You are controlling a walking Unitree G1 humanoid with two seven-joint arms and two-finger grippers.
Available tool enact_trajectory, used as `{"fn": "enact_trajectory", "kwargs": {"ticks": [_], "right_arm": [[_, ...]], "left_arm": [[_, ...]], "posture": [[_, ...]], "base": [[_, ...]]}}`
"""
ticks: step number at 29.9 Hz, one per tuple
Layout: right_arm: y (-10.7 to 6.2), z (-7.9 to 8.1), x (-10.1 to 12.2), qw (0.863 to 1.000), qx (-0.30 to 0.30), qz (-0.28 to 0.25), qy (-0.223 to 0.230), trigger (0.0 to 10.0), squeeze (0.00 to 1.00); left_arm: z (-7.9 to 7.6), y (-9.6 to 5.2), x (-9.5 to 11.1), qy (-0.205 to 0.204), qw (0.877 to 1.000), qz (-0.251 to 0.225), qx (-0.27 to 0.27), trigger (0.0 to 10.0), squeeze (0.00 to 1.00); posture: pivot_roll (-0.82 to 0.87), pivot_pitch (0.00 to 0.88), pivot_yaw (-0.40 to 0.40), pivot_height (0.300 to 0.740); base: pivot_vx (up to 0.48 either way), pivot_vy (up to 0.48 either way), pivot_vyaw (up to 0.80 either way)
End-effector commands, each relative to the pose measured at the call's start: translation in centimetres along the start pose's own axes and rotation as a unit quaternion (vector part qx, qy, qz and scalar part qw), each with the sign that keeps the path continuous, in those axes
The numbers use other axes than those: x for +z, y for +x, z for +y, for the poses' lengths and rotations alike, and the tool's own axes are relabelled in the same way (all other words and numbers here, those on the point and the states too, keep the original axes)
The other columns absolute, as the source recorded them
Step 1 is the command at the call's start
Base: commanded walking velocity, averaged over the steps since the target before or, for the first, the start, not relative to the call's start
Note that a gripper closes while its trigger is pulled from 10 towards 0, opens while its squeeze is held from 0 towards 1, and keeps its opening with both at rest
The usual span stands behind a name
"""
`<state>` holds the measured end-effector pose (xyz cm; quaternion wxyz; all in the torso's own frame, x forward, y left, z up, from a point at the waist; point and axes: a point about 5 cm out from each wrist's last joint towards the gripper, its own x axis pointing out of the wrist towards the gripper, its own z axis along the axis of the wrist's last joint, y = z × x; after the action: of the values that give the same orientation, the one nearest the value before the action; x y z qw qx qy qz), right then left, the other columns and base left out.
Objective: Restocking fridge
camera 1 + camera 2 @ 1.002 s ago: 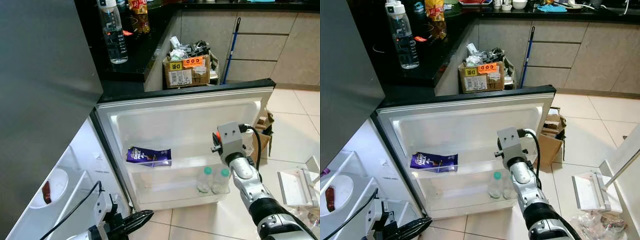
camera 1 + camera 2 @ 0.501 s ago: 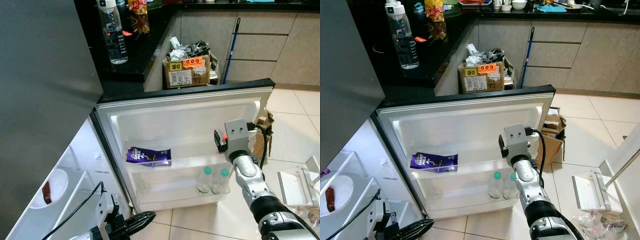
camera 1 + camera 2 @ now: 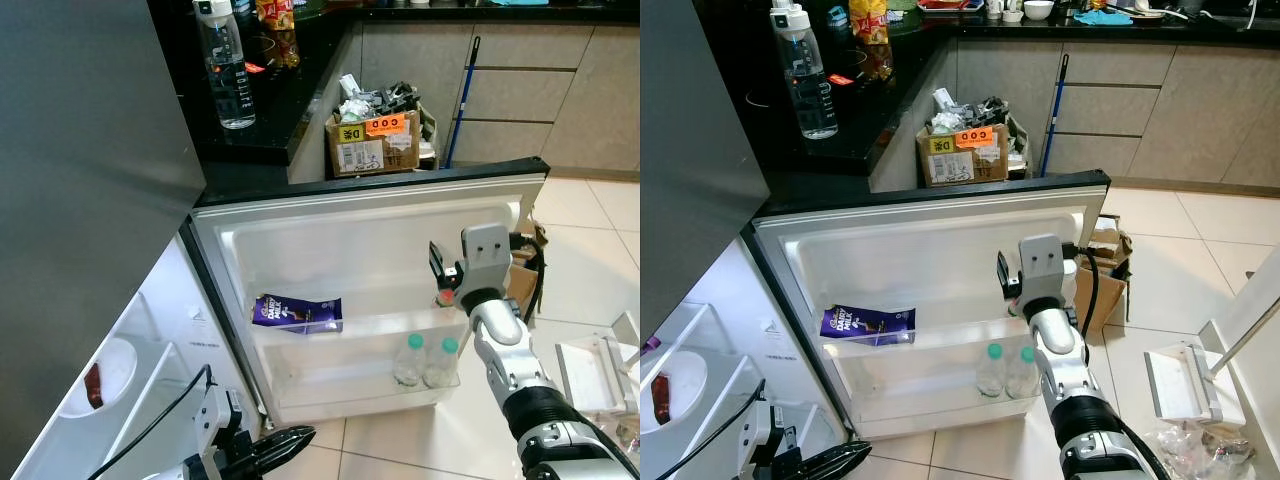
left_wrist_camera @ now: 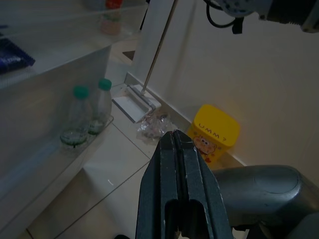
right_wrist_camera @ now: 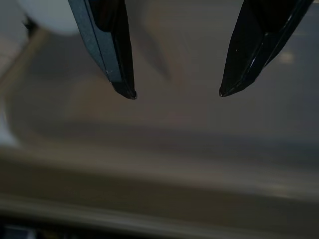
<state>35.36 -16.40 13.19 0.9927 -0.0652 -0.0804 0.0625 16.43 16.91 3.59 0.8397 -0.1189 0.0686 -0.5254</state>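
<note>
The fridge door (image 3: pixel 370 215) hangs wide open, its inner face to the robot. On its shelf (image 3: pixel 400 325) a purple chocolate pack (image 3: pixel 297 313) lies flat at about 9 o'clock. In the bin (image 3: pixel 350 385) below, two green-capped bottles (image 3: pixel 425 362) stand touching at about 4 o'clock. The right gripper (image 5: pixel 174 92) is raised at the door's 3 o'clock edge, just above the shelf's end, fingers (image 5: pixel 117 55) spread apart with nothing between them and a pale blurred surface close ahead. A small red-capped item (image 3: pixel 443 297) sits on the shelf beside the wrist, too small to identify.

Nothing is in hand, so the step looks like either settling what stands on the shelf or drawing clear to fetch more stock. To do it well, the arm should pull straight off the door, away from the red-capped item and the bottles under it; a sideways sweep could tip them. The cable (image 3: pixel 530 275) looping by the wrist should stay off the door edge.

The left gripper (image 4: pixel 180 152) hangs low at 7 o'clock in front of the open fridge, fingers pressed together, empty. A yellow bin (image 4: pixel 215 130) and a dustpan (image 3: pixel 590 372) sit on the tiles to the right.
</note>
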Motion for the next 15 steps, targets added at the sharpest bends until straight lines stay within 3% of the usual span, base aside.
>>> {"fn": "enact_trajectory", "kwargs": {"ticks": [1,8,13,15], "right_arm": [[0.1,0.6,0.9,0.999,0.032,-0.026,0.018,10.0,0.00],[-0.8,1.7,2.1,0.987,0.136,-0.060,0.059,10.0,0.00],[-1.3,1.9,2.4,0.980,0.172,-0.068,0.069,10.0,0.00],[-2.5,2.3,2.7,0.963,0.245,-0.074,0.087,10.0,0.00]], "left_arm": [[0.1,-0.3,0.3,0.006,1.000,0.012,-0.003,10.0,0.00],[0.2,-0.4,0.4,0.007,1.000,0.011,-0.003,10.0,0.00],[0.2,-0.4,0.5,0.006,1.000,0.010,-0.003,10.0,0.00],[0.2,-0.4,0.5,0.007,1.000,0.011,-0.003,10.0,0.00]], "posture": [[-0.01,0.008,0.031,0.740],[-0.02,0.009,0.034,0.740],[-0.02,0.009,0.034,0.740],[-0.02,0.009,0.036,0.740]], "base": [[0.000,0.000,0.00],[0.000,0.000,0.00],[0.000,0.000,0.00],[0.000,0.000,0.00]]}}
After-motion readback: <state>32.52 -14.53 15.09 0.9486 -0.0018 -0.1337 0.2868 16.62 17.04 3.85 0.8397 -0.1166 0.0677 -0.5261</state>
